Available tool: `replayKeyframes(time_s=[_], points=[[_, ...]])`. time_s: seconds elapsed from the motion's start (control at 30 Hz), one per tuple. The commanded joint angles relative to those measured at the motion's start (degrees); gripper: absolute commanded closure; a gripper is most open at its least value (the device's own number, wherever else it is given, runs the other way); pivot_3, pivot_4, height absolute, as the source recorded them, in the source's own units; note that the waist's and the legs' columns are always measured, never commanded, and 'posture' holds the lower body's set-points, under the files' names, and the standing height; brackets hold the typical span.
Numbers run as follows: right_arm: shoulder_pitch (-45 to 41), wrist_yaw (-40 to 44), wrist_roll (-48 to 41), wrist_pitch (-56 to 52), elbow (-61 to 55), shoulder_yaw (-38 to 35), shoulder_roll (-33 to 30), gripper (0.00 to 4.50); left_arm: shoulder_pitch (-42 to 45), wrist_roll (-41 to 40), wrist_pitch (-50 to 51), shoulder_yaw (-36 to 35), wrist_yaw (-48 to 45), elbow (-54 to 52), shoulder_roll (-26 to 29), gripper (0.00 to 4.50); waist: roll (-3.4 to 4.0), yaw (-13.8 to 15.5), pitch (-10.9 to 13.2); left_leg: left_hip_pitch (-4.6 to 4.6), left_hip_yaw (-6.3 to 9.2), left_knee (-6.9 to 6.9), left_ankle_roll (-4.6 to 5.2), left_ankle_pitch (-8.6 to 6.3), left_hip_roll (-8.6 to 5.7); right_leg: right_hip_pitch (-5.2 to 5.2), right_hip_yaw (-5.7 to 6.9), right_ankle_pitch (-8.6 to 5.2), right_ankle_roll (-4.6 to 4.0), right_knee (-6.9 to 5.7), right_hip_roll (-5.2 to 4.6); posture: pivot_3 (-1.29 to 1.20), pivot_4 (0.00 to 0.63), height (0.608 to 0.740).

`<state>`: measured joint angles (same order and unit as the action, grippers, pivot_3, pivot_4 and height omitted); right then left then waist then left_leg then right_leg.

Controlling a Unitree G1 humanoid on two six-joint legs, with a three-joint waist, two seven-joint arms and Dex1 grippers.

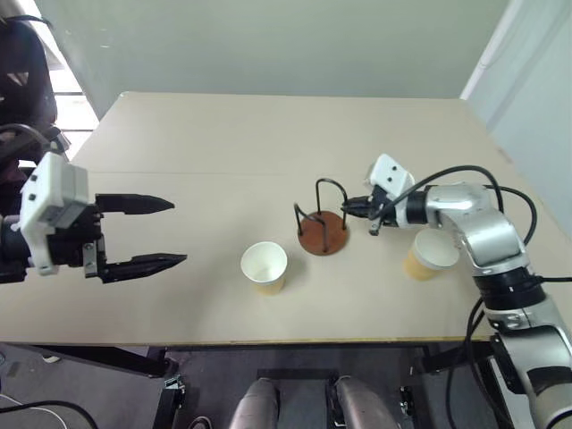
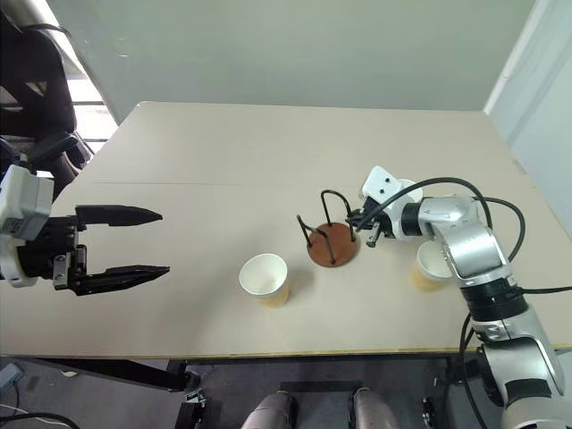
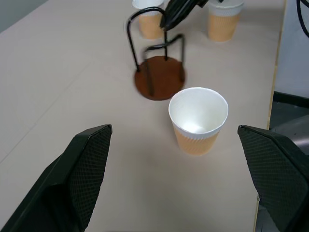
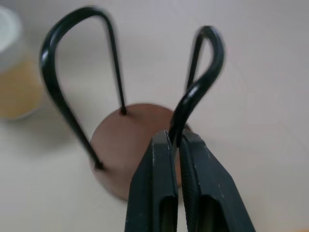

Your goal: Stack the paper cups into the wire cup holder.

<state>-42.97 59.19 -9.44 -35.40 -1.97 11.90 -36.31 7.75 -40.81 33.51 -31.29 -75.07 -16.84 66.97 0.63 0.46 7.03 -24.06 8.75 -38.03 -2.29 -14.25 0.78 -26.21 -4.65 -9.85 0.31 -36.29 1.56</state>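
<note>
The wire cup holder (image 1: 322, 234), a brown wooden disc with black wire loops, stands empty mid-table. My right gripper (image 1: 350, 206) is shut on one of its wire loops (image 4: 195, 87), pinching it well above the disc. One paper cup (image 1: 264, 267) stands upright in front of the holder, to its left. A second cup (image 1: 427, 257) stands by my right forearm. A third cup (image 3: 150, 20) stands behind the holder, on its far side from my left gripper. My left gripper (image 1: 177, 232) hovers wide open at the table's left, empty, well away from the cups.
The tan table (image 1: 223, 143) stretches wide behind the holder. Its front edge (image 1: 295, 341) runs close to the near cup. A dark chair (image 2: 36, 80) stands off the table's far left corner.
</note>
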Motion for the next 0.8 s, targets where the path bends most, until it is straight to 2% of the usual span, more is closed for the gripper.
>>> replayKeyframes(time_s=[0.03, 0.3, 0.5, 0.8], points=[[-0.22, 2.52, -2.61, 2.99, -1.35, -3.42, -1.78, 4.41, 1.92, 0.31, -1.65, 0.50, -0.89, 0.86, 1.33, 0.00, 0.00, -0.17, 0.00, 0.03, 0.00, -0.01, 0.03, 0.03, 0.00, 0.00, -0.03, 0.01, -0.02, -0.02, 0.02, 0.00, 0.150, 0.740], [5.91, 11.74, -11.78, 4.75, -8.63, -5.13, -4.28, 4.41, 3.73, 0.49, -2.25, 2.11, -1.67, 2.13, 1.98, 0.00, -0.01, -0.23, 0.00, 0.03, -0.03, 0.01, 0.05, 0.08, 0.12, 0.00, -0.03, -0.01, -0.09, -0.03, 0.17, 0.00, 0.150, 0.740], [9.63, 14.07, -16.89, 4.31, -13.17, -5.29, -4.18, 4.41, 3.68, 0.50, -2.25, 2.08, -1.93, 2.21, 2.21, 0.00, -0.01, -0.26, -0.01, 0.04, -0.09, -0.03, 0.04, 0.09, 0.12, 0.03, -0.07, -0.01, -0.09, -0.01, 0.18, 0.00, 0.150, 0.740], [10.50, 16.94, -17.14, 7.71, -13.24, -2.03, -3.37, 4.41, 4.21, 0.58, -2.09, 2.55, -1.93, 2.36, 2.33, 0.00, -0.03, -0.27, -0.02, 0.05, -0.09, -0.08, 0.03, 0.15, 0.12, 0.05, -0.08, -0.02, -0.10, -0.03, 0.19, 0.00, 0.150, 0.740]])
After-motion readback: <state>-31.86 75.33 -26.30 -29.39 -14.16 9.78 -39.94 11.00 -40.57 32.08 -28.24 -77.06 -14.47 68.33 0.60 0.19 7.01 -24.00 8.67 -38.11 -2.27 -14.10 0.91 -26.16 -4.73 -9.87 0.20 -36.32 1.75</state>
